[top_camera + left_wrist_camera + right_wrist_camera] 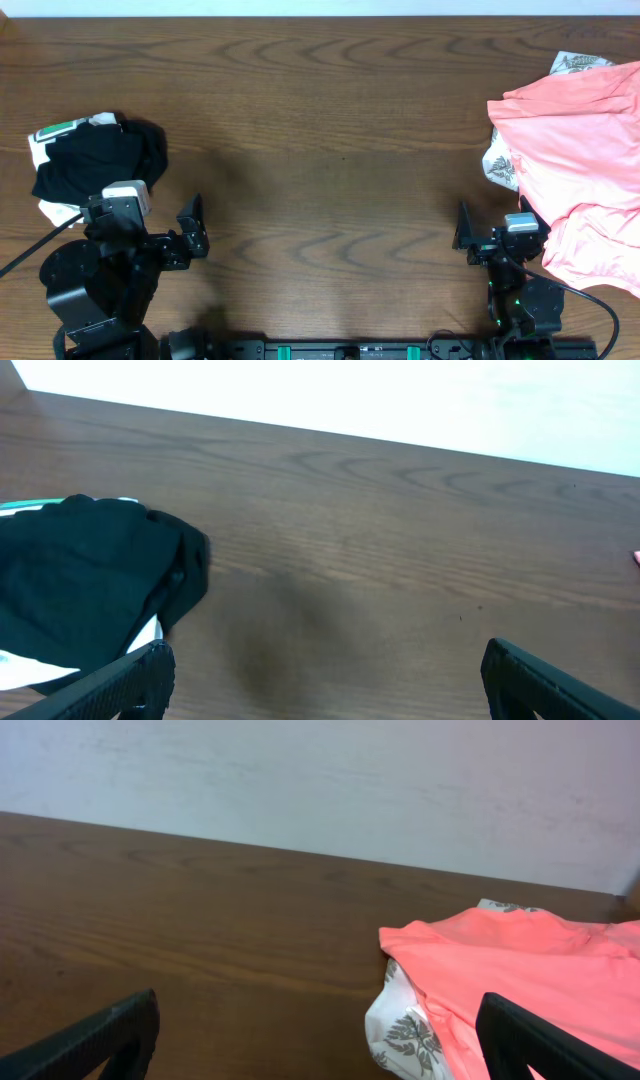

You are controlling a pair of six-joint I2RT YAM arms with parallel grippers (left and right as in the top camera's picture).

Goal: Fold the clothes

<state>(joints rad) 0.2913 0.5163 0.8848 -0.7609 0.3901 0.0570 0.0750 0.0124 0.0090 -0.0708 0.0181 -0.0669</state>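
Note:
The clothes lie in two heaps. At the left, a crumpled black shirt (100, 160) (80, 590) rests on a white garment with green print (58, 131). At the right, salmon-pink garments (585, 160) (520, 970) cover a white leaf-printed one (500, 168) (405, 1030). My left gripper (142, 222) (325, 680) stands open just in front of the black shirt, with only bare table between its fingers. My right gripper (503, 235) (320, 1040) is open near the pink heap's front left corner and touches no cloth.
The brown wooden table (330, 130) stretches between the two heaps. A pale wall stands behind its far edge (300, 790). Both arm bases sit at the near edge, and a black cable (20, 258) trails off at the left.

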